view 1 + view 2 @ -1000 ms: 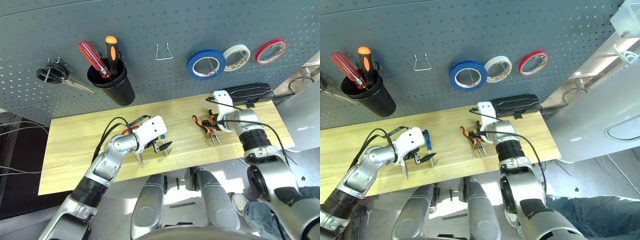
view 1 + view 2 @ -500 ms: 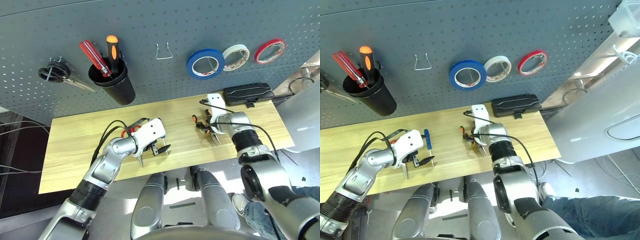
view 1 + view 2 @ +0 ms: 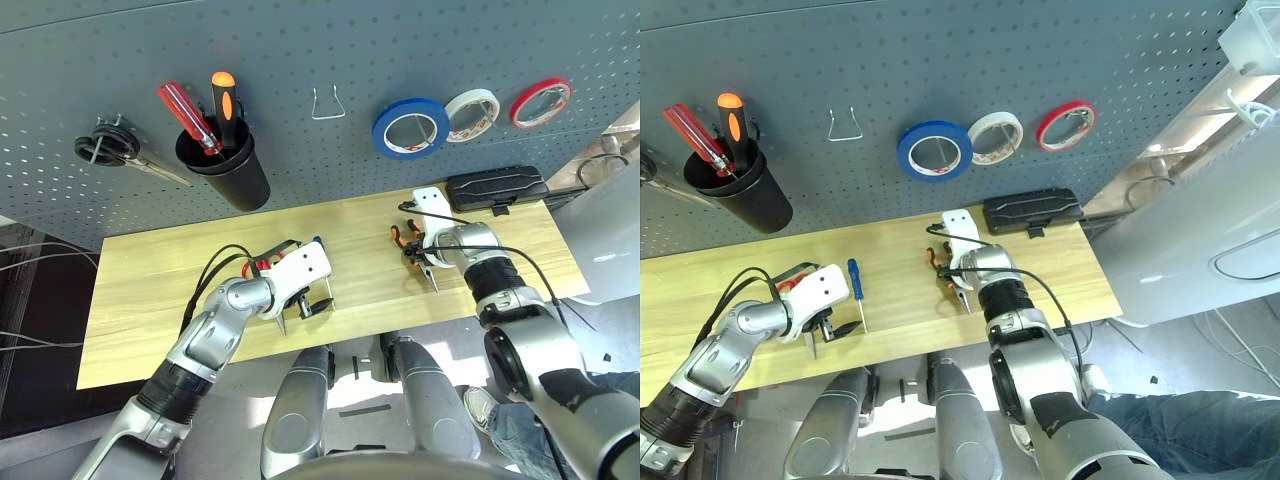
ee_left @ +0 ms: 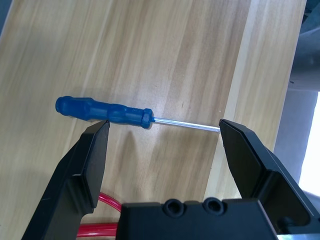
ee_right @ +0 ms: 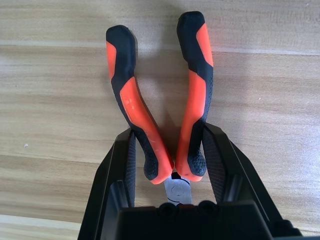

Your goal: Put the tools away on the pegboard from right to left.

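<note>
Closing right gripper [image 5: 167, 150] jaws on pliers [image 5: 160, 100], flat on bench [image 3: 150, 290]. Blue tape roll [image 3: 411, 127] already hangs on pegboard [image 3: 330, 40]. Screwdriver [image 4: 105, 110] and red-handled scissors [image 3: 790, 283] remain benched; left gripper [image 4: 165, 145] jaws wide.

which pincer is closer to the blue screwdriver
Left. The left pincer hangs open right over the blue screwdriver; the right pincer sits around the pliers, farther along the table.
</note>
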`<control>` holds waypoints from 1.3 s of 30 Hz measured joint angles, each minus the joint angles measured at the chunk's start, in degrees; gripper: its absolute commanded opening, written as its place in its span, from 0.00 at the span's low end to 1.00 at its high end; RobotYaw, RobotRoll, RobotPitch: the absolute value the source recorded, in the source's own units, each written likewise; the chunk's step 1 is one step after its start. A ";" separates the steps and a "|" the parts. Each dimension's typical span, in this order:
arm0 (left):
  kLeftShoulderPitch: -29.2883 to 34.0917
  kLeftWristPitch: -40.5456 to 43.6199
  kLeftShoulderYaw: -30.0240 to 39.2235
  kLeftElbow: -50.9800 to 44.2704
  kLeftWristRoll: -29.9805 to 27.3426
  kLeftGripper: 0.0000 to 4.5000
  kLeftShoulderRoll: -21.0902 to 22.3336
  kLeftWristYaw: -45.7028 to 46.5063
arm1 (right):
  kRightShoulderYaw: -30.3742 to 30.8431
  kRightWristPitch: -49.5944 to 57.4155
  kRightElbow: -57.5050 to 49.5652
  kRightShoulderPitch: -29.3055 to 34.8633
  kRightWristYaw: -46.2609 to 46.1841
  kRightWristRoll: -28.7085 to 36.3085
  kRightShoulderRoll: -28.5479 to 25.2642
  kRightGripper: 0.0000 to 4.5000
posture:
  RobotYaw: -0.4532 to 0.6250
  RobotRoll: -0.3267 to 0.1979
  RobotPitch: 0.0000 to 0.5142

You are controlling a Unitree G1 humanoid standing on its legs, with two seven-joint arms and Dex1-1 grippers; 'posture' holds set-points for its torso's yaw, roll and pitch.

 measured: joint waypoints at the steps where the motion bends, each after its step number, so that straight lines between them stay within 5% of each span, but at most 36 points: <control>1: -0.03 -0.01 0.00 0.03 0.00 1.00 -0.04 0.04 | 0.27 -0.07 -0.42 0.24 0.25 -0.04 -0.10 0.48 | 0.48 0.62 0.64; 19: 2.89 -21.55 11.97 3.48 -6.92 1.00 -2.32 7.68 | 3.97 -5.60 -56.55 16.59 20.00 10.81 -9.23 0.48 | 0.44 0.62 0.60; 29: 0.89 -35.02 14.16 7.60 -11.10 1.00 -4.19 8.26 | 0.34 -13.09 -59.98 4.91 19.35 15.74 -6.00 0.48 | 0.43 0.62 0.55; 33: -1.85 -38.17 14.40 7.68 -12.77 1.00 -5.06 8.17 | -2.26 -18.83 -58.12 -4.70 16.45 16.97 -1.34 0.48 | 0.44 0.62 0.54; 39: -4.18 -39.22 15.02 8.27 -13.92 1.00 -6.22 8.28 | -2.59 -28.02 -50.06 -9.71 14.71 16.14 2.15 0.48 | 0.45 0.62 0.53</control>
